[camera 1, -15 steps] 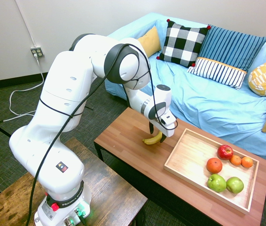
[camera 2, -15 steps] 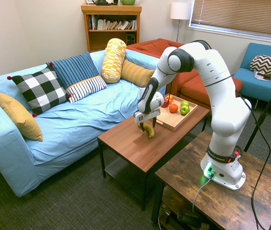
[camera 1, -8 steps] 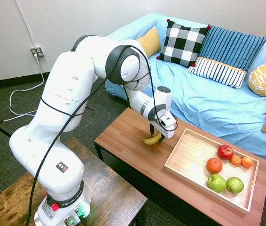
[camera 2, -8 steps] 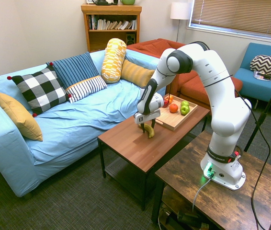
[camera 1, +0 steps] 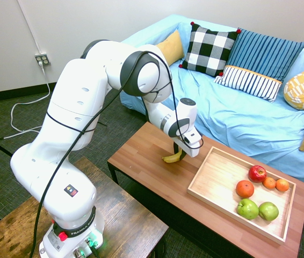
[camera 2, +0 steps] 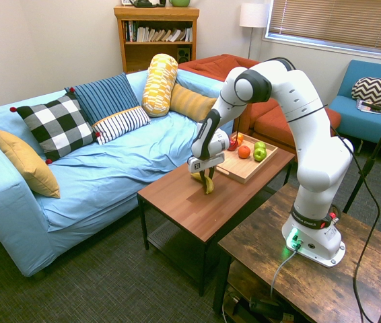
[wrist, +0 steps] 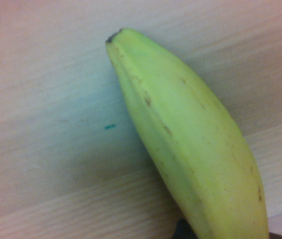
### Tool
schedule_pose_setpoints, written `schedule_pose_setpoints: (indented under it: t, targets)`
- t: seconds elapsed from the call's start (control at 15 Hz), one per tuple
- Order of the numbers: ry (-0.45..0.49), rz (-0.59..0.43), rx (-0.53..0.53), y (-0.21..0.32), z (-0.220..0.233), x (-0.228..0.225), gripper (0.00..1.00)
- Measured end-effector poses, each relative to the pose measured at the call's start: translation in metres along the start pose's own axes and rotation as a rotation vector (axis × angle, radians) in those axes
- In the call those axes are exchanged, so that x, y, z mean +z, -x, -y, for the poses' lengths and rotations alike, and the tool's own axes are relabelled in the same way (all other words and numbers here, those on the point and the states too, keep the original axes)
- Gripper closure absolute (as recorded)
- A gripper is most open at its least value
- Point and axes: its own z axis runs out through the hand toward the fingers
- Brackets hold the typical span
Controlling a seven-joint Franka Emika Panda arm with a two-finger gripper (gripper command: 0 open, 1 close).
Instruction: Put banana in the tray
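We have the arm [camera 1: 74, 102] arched high off its base, elbow bent, forearm dropping to the coffee table. Wrist slants slightly; claw [camera 2: 206, 182] points down, low over the surface [camera 1: 141, 151]. Its two dark fingers are drawn in on the banana [camera 1: 171, 158], pinching it around the middle. Banana is on the surface, outside the tray [camera 1: 216, 172], near its short side.

Wrist view: banana skin smooth, yellow with a green cast, small brown flecks, long soft ridges, curved body narrowing to a blunt dark tip. Wood below has fine straight grain and a small teal mark.

Surface is reddish-brown planked wood. Tray is paler wood, rectangular, shallow, low straight rims. In it we see a glossy red apple [camera 1: 257, 173], a larger orange [camera 1: 244, 188], two small oranges [camera 1: 275, 184] and two round green apples [camera 1: 258, 210]. Behind: sofa [camera 1: 211, 107] under wrinkled light-blue fabric.
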Motion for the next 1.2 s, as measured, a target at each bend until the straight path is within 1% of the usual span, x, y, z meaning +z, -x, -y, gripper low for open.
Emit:
schedule_pose_setpoints:
  t: [0.2,0.4,0.53,0.93,1.2]
  targets:
    - [-0.026,-0.025,-0.003,-0.016,-0.001,-0.042,1.0]
    - [-0.031,-0.06,0.004,-0.043,-0.026,-0.088,1.0]
    - [-0.029,-0.079,0.021,-0.064,-0.049,-0.104,1.0]
    - [-0.019,-0.109,0.106,-0.138,-0.127,-0.105,1.0]
    - [-0.013,-0.117,0.153,-0.168,-0.15,-0.075,1.0]
